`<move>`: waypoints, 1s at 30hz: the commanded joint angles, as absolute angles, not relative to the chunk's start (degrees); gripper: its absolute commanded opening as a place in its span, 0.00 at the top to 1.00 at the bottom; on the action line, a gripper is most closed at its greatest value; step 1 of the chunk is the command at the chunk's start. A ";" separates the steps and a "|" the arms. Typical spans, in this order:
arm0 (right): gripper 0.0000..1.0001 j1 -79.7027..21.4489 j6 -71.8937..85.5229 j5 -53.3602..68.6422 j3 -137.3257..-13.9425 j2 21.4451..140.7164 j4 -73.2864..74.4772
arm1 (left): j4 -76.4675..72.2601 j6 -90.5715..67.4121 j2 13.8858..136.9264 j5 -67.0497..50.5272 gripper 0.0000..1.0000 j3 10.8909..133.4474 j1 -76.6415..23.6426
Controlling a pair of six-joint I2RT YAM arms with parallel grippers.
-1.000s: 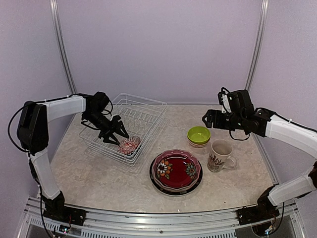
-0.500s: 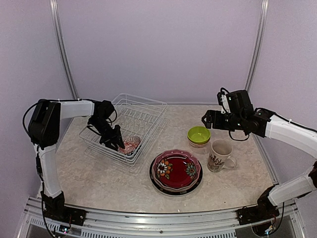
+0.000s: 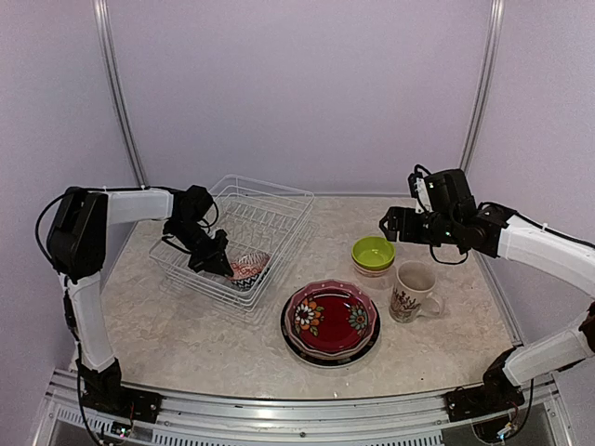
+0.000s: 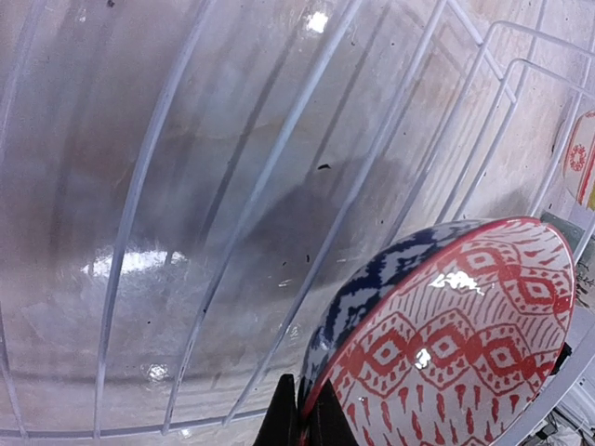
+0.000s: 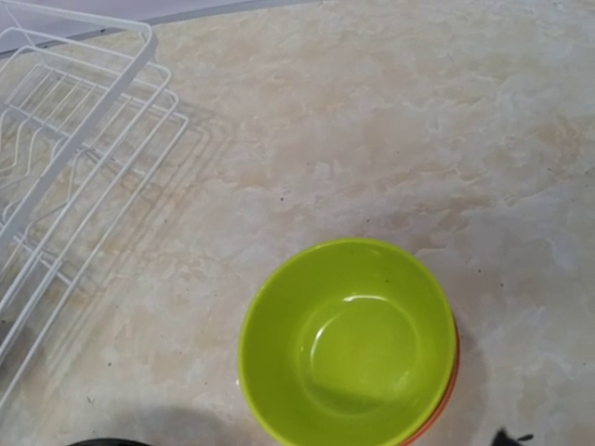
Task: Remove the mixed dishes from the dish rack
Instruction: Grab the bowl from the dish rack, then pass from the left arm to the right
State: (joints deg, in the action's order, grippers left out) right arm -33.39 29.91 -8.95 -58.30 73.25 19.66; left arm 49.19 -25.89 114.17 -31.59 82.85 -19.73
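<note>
One red-white patterned bowl (image 3: pixel 249 269) to handle now, standing tilted on its edge inside the dish rack (image 3: pixel 279 195), at the near right corner. Held by the left hand (image 3: pixel 221 264), clamped on the rim with one finger inside the wall and one outside. Probably glazed ceramic: stiff and not heavy, but slippery and easy to chip against the white wires. Better to hold deep on the rim and lift straight up, clear of the wires, without swinging. Right hand (image 3: pixel 390 223) with jaws apart, holding nothing, hovering over the lime green bowl (image 3: pixel 373 252) on the surface (image 3: pixel 186 334), near the mug (image 3: pixel 412 290) and the red floral plate (image 3: pixel 331 319).
</note>
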 commanded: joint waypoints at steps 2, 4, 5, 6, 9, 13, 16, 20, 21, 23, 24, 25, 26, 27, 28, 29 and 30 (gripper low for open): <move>0.12 -34.09 30.32 -10.88 -58.23 72.42 21.23 | 50.76 -25.85 109.08 -25.83 1.00 82.31 -20.18; 0.12 -34.15 30.34 -10.31 -58.57 72.80 21.23 | 51.00 -25.61 106.50 -23.62 1.00 82.02 -20.19; 0.11 -34.18 30.32 -10.26 -58.30 72.84 20.86 | 51.47 -25.58 105.66 -21.65 1.00 82.18 -20.15; 0.11 -34.27 30.32 -10.26 -58.23 72.97 20.62 | 52.14 -25.58 104.53 -19.86 1.00 82.51 -20.15; 0.11 -34.49 30.54 -9.90 -59.17 73.98 20.84 | 53.58 -25.83 101.07 -14.89 1.00 83.43 -20.23; 0.11 -35.91 30.33 -9.67 -59.72 75.23 19.35 | 54.81 -25.15 95.78 -7.07 1.00 85.92 -21.83; 0.11 -37.34 30.28 -9.40 -62.14 77.41 19.53 | 56.51 -23.62 94.22 -0.61 1.00 91.06 -25.24; 0.11 -40.60 29.50 -9.70 -65.57 80.58 18.71 | 56.67 -20.61 94.53 7.23 1.00 97.10 -30.51; 0.11 -41.19 29.36 -9.75 -66.87 81.55 18.83 | 57.46 -19.85 95.70 8.96 1.00 99.14 -31.68; 0.11 -42.76 28.91 -9.18 -69.39 83.38 18.98 | 58.74 -18.12 97.71 12.12 1.00 102.90 -34.02; 0.11 -43.58 28.50 -9.17 -70.53 84.10 18.82 | 58.92 -17.16 98.58 13.52 1.00 104.20 -35.09; 0.11 -44.67 28.28 -9.40 -71.44 84.90 18.62 | 58.95 -16.25 99.85 14.60 1.00 105.32 -36.18; 0.11 -45.49 28.18 -9.47 -72.45 85.62 18.25 | 58.92 -15.54 100.55 15.47 1.00 106.26 -36.95; 0.11 -46.16 28.05 -9.26 -73.36 86.63 17.80 | 59.11 -15.03 101.46 16.02 1.00 107.01 -37.79; 0.11 -46.78 28.12 -8.85 -74.19 87.65 17.31 | 59.28 -14.69 102.42 16.46 1.00 107.53 -38.44; 0.11 -47.34 28.15 -8.44 -75.02 88.63 16.65 | 59.24 -14.43 102.88 17.01 1.00 107.73 -39.08; 0.11 -47.76 28.20 -7.77 -75.73 89.70 16.02 | 59.16 -14.17 103.34 17.62 1.00 107.56 -39.70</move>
